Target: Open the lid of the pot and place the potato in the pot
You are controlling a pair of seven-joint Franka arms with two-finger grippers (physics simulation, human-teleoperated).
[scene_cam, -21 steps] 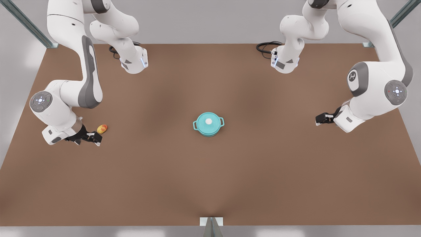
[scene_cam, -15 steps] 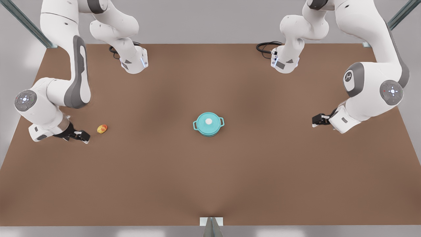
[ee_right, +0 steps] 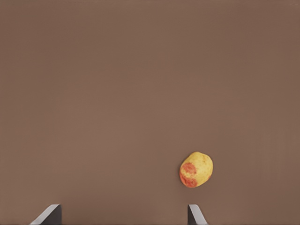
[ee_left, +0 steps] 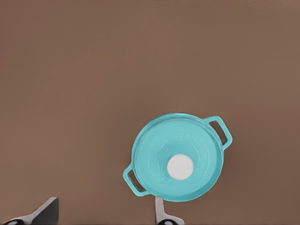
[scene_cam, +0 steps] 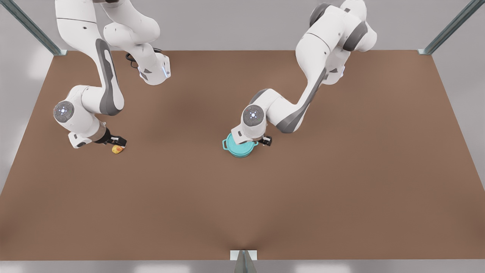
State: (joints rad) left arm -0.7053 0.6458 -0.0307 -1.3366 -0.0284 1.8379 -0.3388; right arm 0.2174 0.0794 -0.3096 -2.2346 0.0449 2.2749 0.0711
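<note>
Hovering above the pot lid (ee_left: 176, 158), the left claw (ee_left: 105, 213) is spread wide; the right claw (ee_right: 123, 214), equally wide, hangs near the potato (ee_right: 196, 169). Next: pinch the lid's knob (ee_left: 180, 167).

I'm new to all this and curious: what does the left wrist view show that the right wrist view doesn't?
Left wrist view alone: the teal pot with its lid on, white knob at the centre, and the left pincer open.

Right wrist view alone: the potato lying on the table, and the right pincer open.

Both: the brown table below.
</note>
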